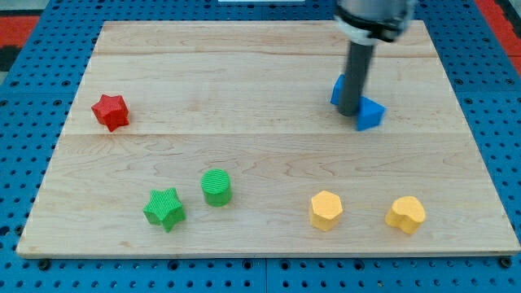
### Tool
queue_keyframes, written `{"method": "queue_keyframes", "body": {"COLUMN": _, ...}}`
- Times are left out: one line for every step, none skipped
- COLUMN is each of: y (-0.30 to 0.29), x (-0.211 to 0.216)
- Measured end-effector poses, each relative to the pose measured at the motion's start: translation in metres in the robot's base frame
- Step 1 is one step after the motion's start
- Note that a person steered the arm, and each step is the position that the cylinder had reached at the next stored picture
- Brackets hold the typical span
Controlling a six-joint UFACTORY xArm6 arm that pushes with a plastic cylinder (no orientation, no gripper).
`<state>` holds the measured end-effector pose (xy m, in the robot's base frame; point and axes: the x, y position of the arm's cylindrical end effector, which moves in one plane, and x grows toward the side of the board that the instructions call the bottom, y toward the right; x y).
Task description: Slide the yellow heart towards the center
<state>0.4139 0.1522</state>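
The yellow heart (405,214) lies near the board's bottom right corner. A yellow hexagon (326,210) lies to its left. My rod comes down from the view's top, and my tip (348,111) rests on the board at the upper right, far above the yellow heart. The tip stands against two blue blocks: one (339,88) partly hidden behind the rod, and a blue one (370,113) just to the tip's right.
A red star (111,111) lies at the left. A green star (164,208) and a green cylinder (216,187) lie at the bottom left. The wooden board (260,155) sits on a blue pegboard surface.
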Motion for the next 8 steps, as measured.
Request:
{"method": "queue_keyframes", "body": {"y": 0.01, "x": 0.007}}
{"method": "queue_keyframes", "body": {"y": 0.046, "x": 0.07}}
{"method": "queue_keyframes", "body": {"y": 0.083, "x": 0.144}}
{"method": "queue_keyframes", "body": {"y": 0.053, "x": 0.178}}
{"method": "queue_keyframes", "body": {"y": -0.001, "x": 0.171}}
{"method": "queue_keyframes", "body": {"y": -0.07, "x": 0.145}}
{"method": "queue_keyframes", "body": {"y": -0.112, "x": 0.099}}
{"method": "queue_keyframes", "body": {"y": -0.084, "x": 0.106}}
